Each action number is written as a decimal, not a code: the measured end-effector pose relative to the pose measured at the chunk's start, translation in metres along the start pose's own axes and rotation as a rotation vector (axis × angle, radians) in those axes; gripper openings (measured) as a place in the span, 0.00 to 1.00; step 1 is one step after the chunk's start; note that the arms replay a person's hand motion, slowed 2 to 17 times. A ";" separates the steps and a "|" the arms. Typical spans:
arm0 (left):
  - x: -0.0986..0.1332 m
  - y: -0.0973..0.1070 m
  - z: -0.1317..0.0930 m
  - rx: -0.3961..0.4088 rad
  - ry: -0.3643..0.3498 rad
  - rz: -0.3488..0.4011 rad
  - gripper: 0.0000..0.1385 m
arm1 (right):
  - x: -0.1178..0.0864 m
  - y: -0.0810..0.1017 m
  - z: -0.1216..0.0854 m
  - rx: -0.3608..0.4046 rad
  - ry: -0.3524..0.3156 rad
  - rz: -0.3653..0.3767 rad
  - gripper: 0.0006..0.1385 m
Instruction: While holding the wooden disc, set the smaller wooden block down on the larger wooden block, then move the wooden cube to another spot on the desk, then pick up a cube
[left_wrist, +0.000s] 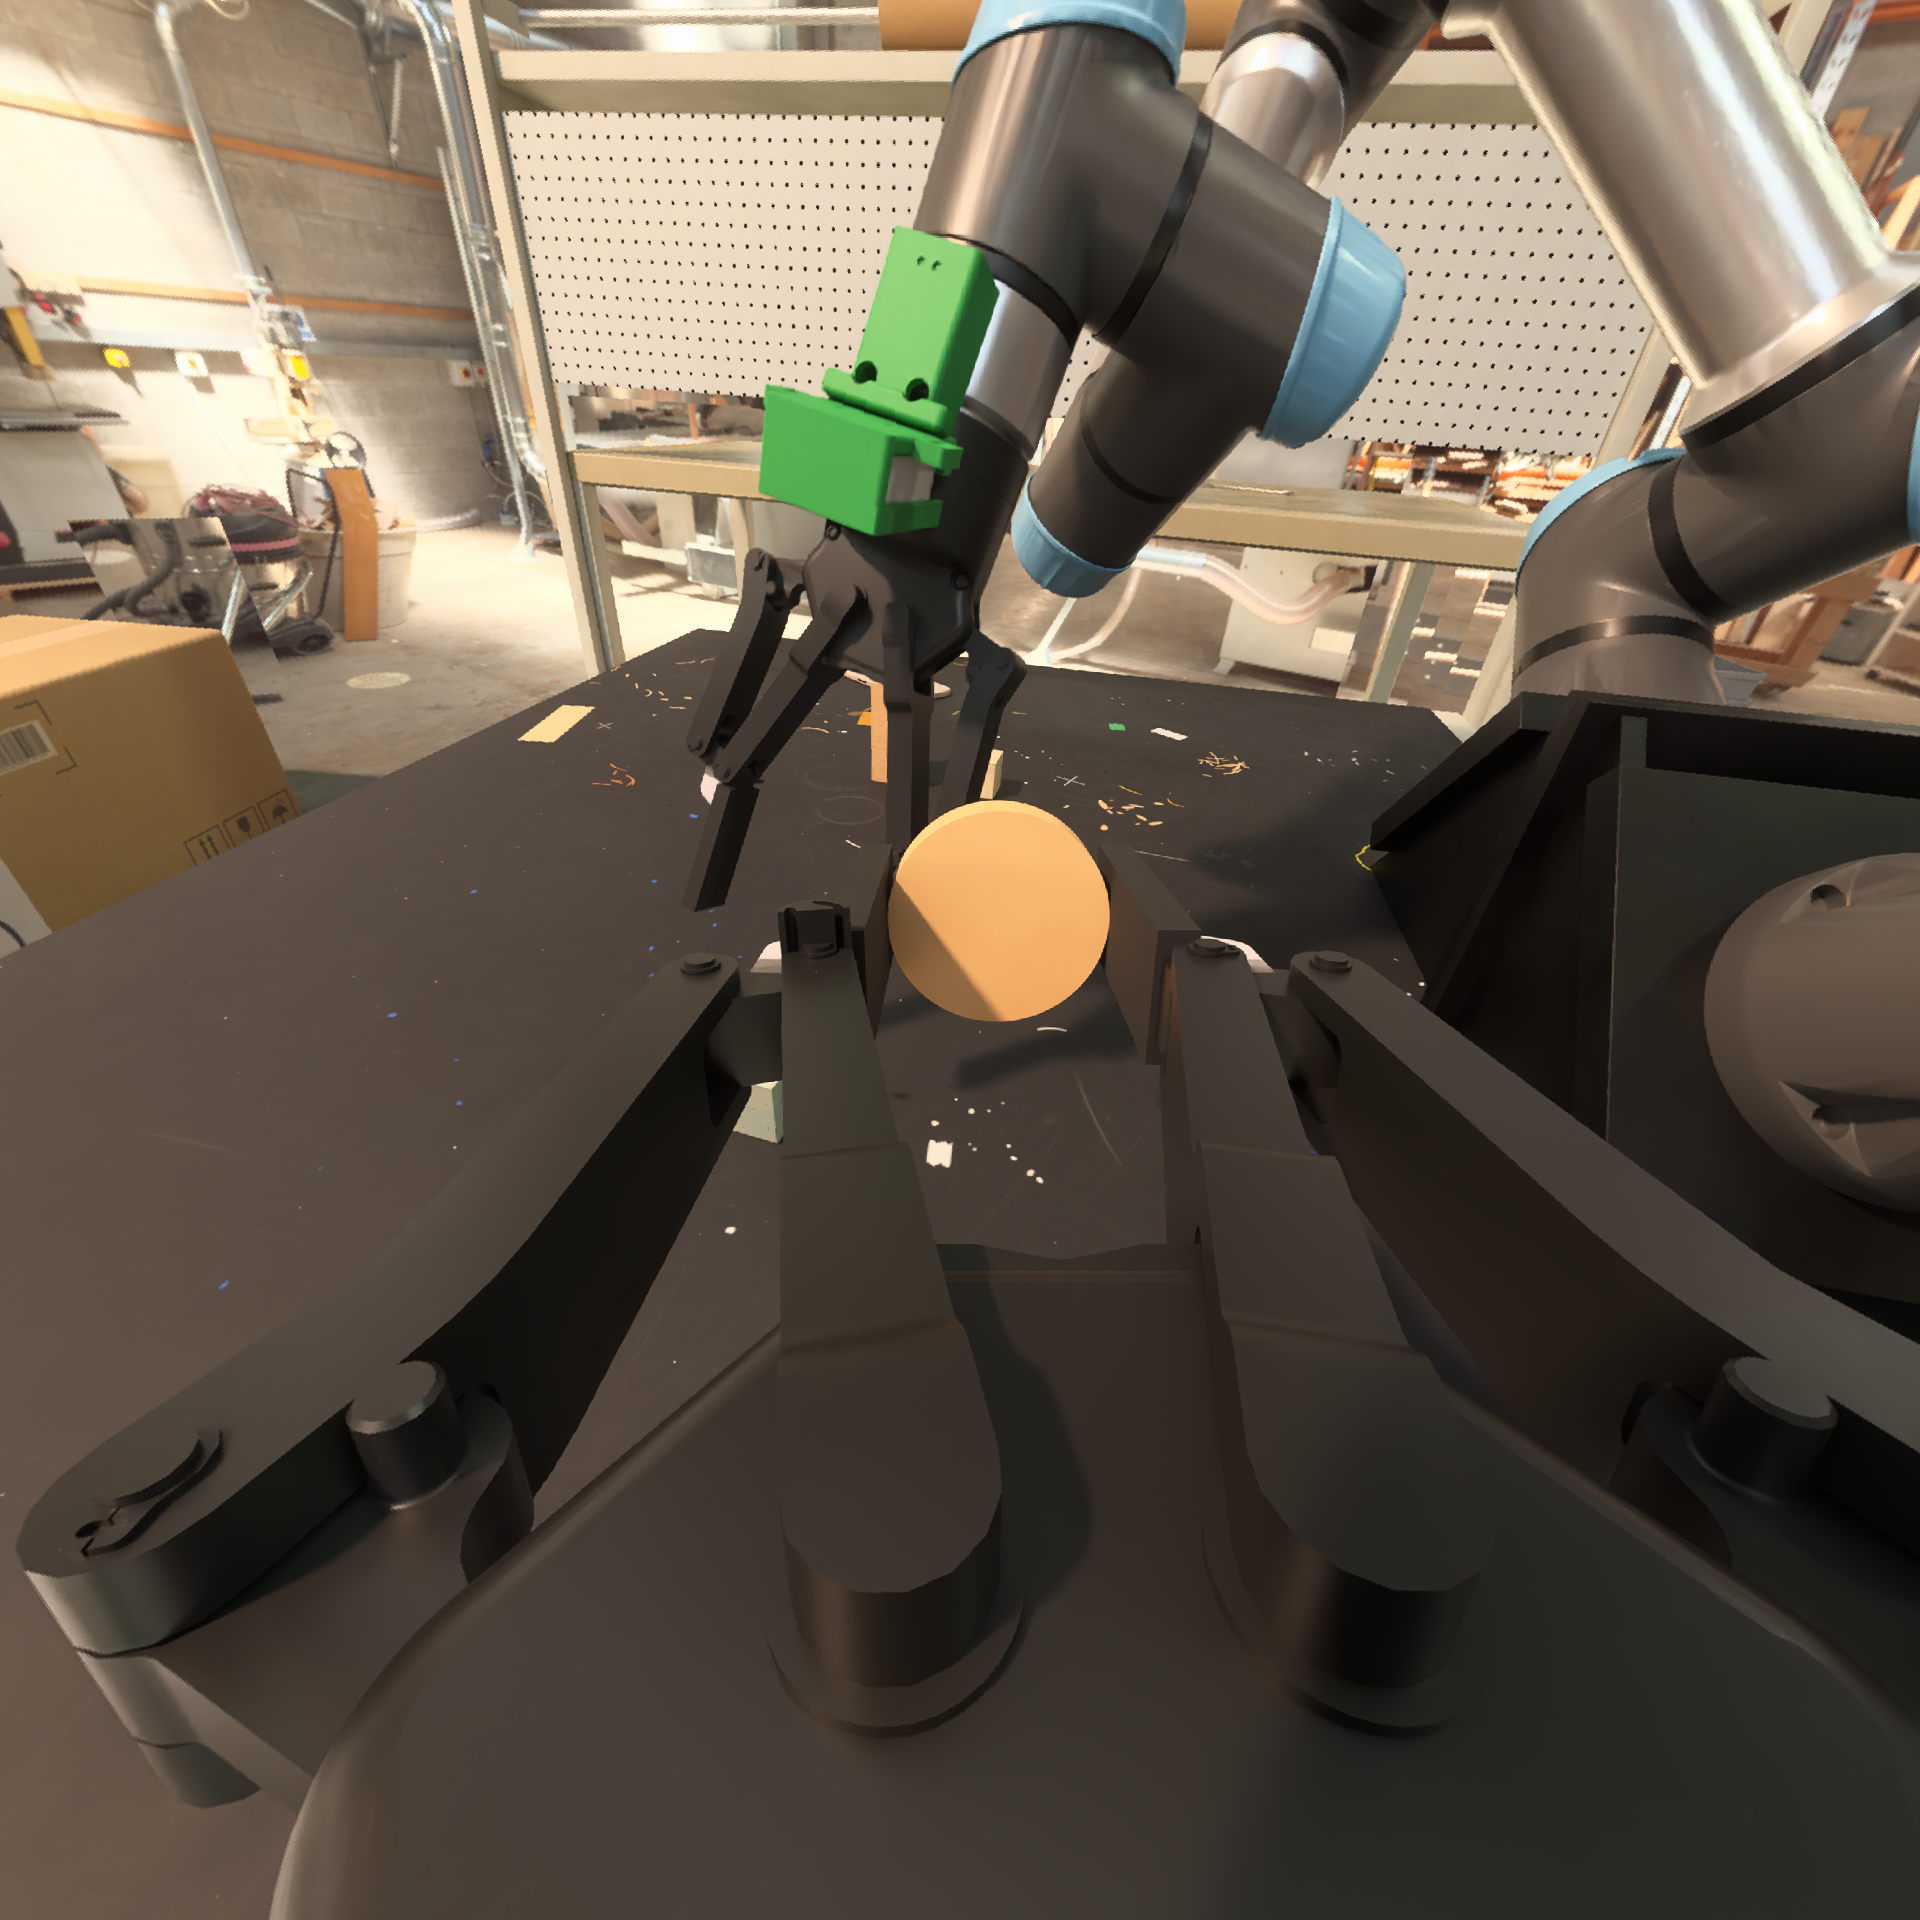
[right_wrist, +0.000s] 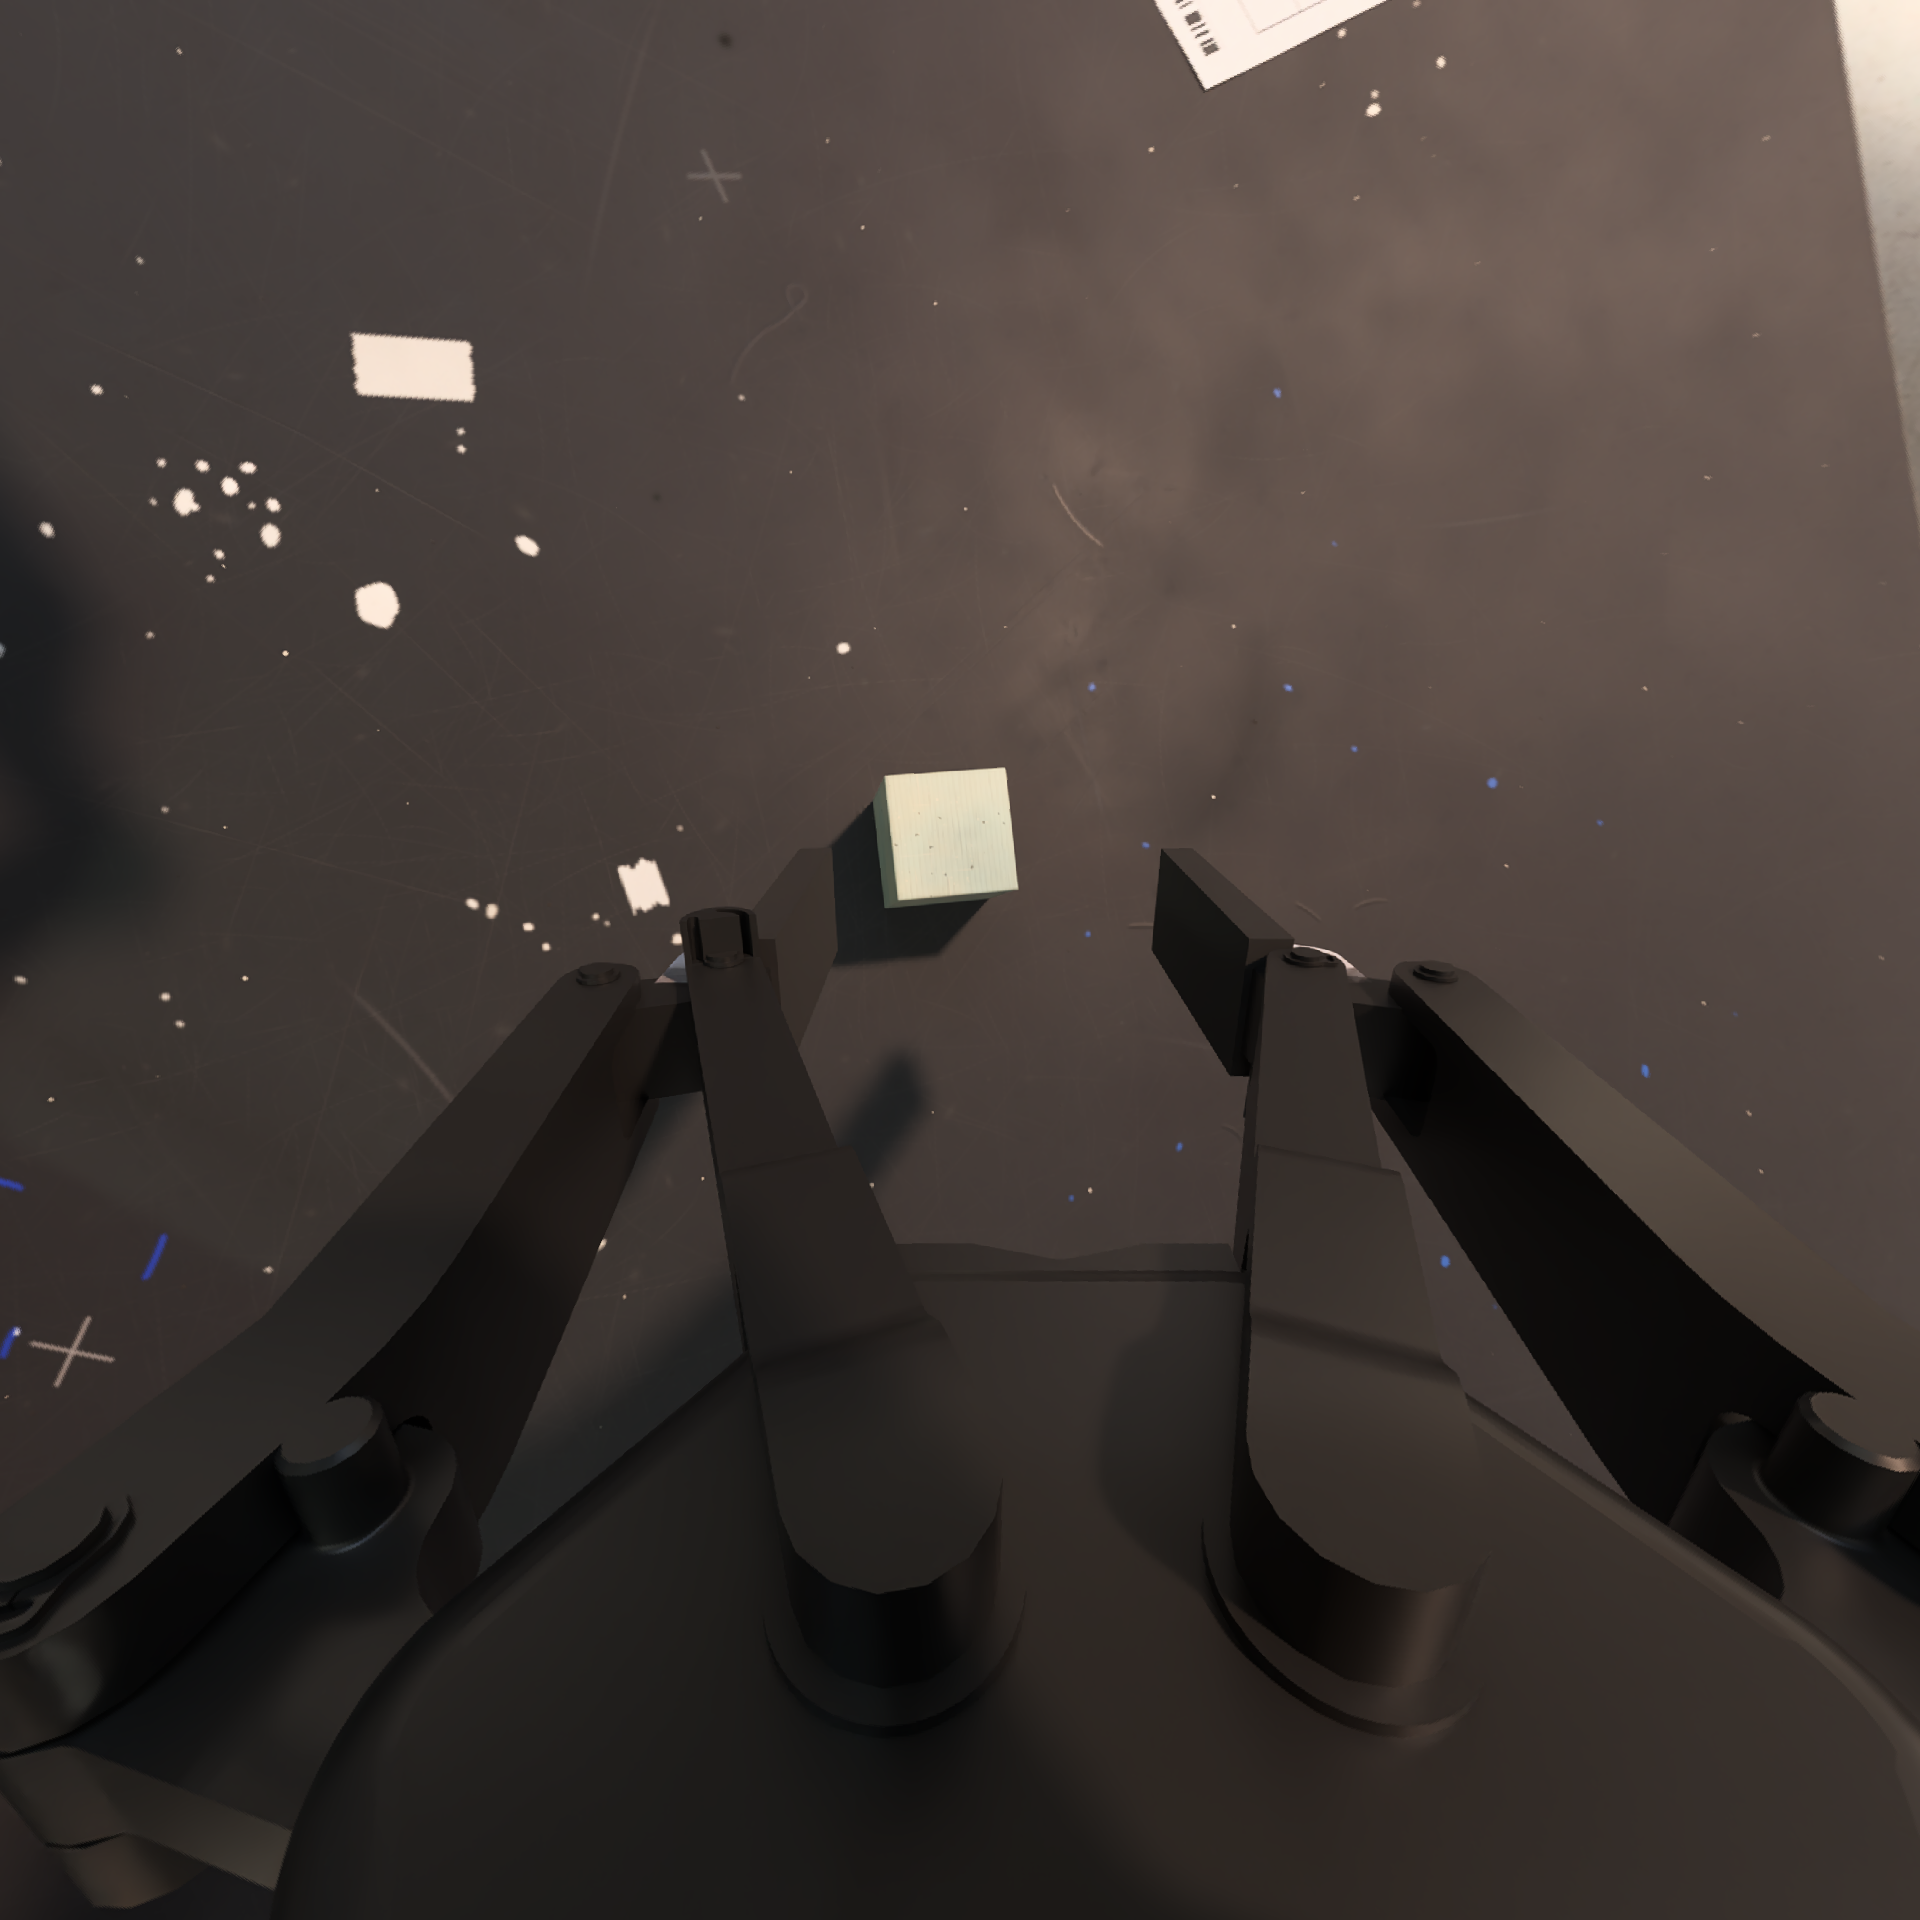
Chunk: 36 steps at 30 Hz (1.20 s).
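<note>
My left gripper (left_wrist: 997, 914) is shut on the round wooden disc (left_wrist: 997, 909) and holds it above the dark desk (left_wrist: 416, 987). My right gripper (right_wrist: 997, 873) is open and points down over a pale cube (right_wrist: 945, 836) that sits on the desk, closer to its left finger. From the left wrist view, the right gripper (left_wrist: 810, 862) with its green mount hangs open behind the disc. A corner of the cube (left_wrist: 764, 1114) shows beside my left finger. Tan wooden blocks (left_wrist: 881, 748) stand behind the right gripper, mostly hidden.
A cardboard box (left_wrist: 114, 769) stands off the desk's left side. A black housing (left_wrist: 1662, 935) rises at the right. A white paper label (right_wrist: 1278, 31) lies near the desk's edge (right_wrist: 1881, 208). A pegboard shelf (left_wrist: 727, 260) stands behind the desk.
</note>
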<state>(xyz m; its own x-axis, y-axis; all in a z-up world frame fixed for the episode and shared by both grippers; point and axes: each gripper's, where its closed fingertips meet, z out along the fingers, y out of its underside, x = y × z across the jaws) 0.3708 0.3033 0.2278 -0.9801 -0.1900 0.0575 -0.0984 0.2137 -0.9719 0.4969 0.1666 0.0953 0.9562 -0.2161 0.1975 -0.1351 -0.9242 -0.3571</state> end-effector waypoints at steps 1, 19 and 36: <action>0.000 0.000 0.000 0.000 0.001 0.000 0.38 | -0.001 -0.001 0.004 -0.005 -0.008 -0.005 0.58; -0.001 0.001 0.000 -0.004 0.001 0.000 0.38 | -0.010 -0.007 0.048 -0.111 -0.099 -0.059 0.52; -0.001 -0.001 -0.001 0.002 0.001 0.005 0.38 | -0.013 0.001 0.071 -0.194 -0.131 -0.078 0.44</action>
<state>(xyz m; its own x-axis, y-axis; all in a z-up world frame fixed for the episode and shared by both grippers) 0.3715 0.3046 0.2287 -0.9807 -0.1881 0.0526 -0.0930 0.2128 -0.9727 0.5028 0.1907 0.0280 0.9895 -0.1109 0.0926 -0.0950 -0.9823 -0.1611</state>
